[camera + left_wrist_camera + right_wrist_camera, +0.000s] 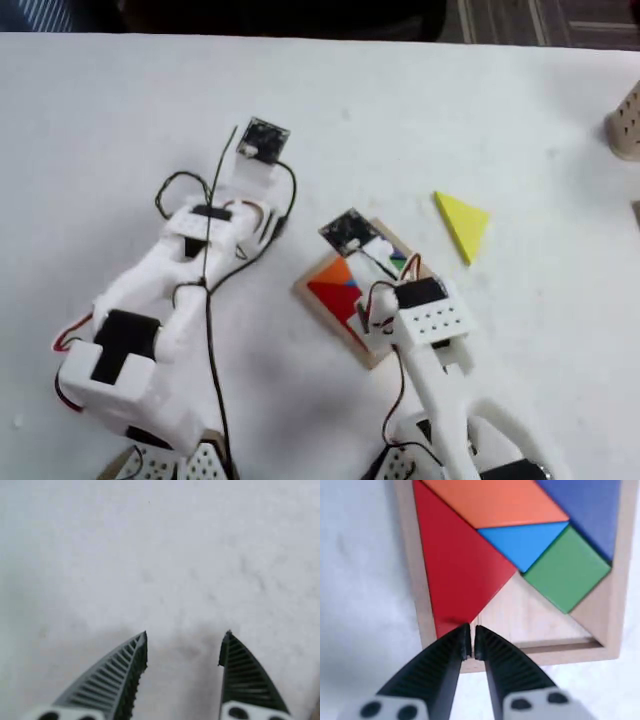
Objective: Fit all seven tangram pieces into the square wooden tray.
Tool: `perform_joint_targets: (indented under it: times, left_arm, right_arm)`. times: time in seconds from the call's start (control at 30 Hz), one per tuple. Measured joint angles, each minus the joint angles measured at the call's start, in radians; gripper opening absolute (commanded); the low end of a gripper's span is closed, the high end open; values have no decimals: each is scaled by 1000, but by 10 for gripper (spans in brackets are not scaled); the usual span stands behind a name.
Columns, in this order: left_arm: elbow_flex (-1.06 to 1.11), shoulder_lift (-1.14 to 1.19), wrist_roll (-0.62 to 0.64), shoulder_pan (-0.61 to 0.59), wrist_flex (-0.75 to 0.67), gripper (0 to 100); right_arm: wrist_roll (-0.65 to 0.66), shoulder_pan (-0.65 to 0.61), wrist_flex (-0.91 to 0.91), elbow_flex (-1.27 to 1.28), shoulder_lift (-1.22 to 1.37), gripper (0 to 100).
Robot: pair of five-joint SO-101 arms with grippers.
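Pinched together over the tray (415, 580) rim, by the red piece (455, 570): right tool (472, 630). Up-right of it in the high view, well apart, nearest that arm: yellow triangle (463, 224). Spread apart above bare table (150, 555): left tool (186, 635).

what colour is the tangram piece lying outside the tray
Yellow; the triangle shows best in the high view.

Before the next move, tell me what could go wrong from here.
1. The shut right gripper sits at a corner of the red triangular piece, by the rim of the square wooden tray; a downward push might lift or shift that piece.
2. The yellow triangular piece lies apart from the tray; placed unturned, it might catch on the green square piece beside the bare triangular gap.
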Motion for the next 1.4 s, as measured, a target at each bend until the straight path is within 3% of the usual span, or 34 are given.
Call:
perform_joint_targets:
  times: [0.17,0.37,0.6,0.83,0.9,1.1,1.4]
  left_arm:
    - [0,0,0,0,0,240]
    - [0,0,0,0,0,240]
    - [0,0,0,0,0,240]
    - [0,0,0,0,0,240]
    - [0,0,0,0,0,240]
    - [0,0,0,0,0,240]
    - [0,0,0,0,0,240]
  right_arm:
    - [2,40,25,-2,-44,18]
    - [3,285,31,-124,-51,26]
    - [-5,397,31,-218,-51,178]
    - [-2,431,31,-219,14,11]
    - [0,468,31,-209,69,26]
    - [203,532,5,-107,247,17]
    - [187,522,-51,-167,413,17]
